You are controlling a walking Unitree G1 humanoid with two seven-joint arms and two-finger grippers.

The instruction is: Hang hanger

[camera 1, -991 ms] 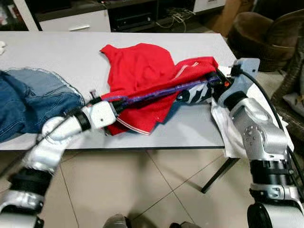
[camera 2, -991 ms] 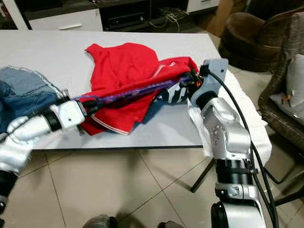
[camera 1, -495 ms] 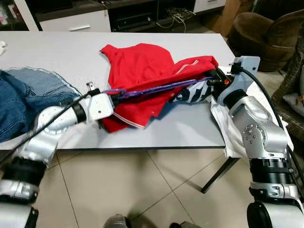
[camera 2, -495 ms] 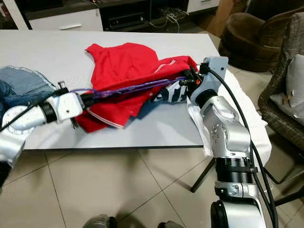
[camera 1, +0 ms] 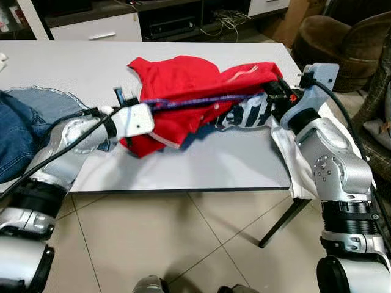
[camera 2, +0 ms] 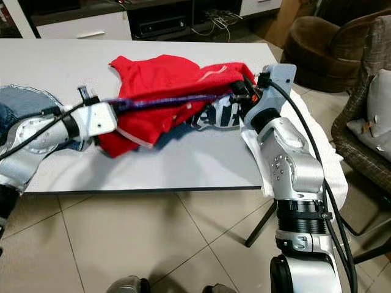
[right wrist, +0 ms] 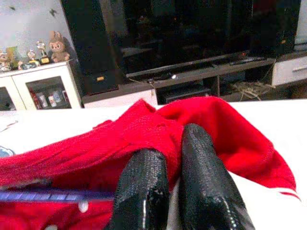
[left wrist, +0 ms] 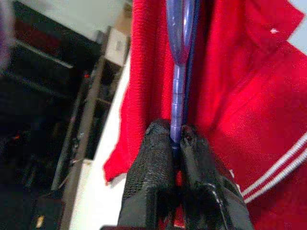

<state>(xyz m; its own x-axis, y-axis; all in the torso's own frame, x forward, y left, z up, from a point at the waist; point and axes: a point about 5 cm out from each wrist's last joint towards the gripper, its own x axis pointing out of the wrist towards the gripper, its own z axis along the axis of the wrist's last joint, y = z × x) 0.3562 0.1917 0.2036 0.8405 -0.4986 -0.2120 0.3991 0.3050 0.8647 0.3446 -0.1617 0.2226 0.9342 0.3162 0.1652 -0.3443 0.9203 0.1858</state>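
Observation:
A purple hanger [camera 1: 201,99] runs nearly level above the white table [camera 1: 73,67], threaded through a red shirt [camera 1: 183,76] that drapes over it. My left gripper [camera 1: 148,107] is shut on the hanger's left end; in the left wrist view the fingers [left wrist: 149,163] pinch the purple bar [left wrist: 178,72]. My right gripper [camera 1: 273,93] is shut on the shirt's right side. In the right wrist view its fingertips [right wrist: 144,177] press together in a fold of red cloth [right wrist: 225,124], with the purple bar [right wrist: 48,195] beside them. The hanger's hook is hidden.
Blue jeans [camera 1: 24,134] lie on the table's left part. A white cloth [camera 1: 293,165] hangs over its right edge under my right arm. A brown armchair [camera 1: 342,36] stands at the right, and a white cabinet [camera 1: 98,27] and dark TV shelf stand behind the table.
Both arms have lifted the hanger and shirt. The left gripper rose from near the table's front edge, so the bar went from slanted to nearly level. More of the shirt hangs free.

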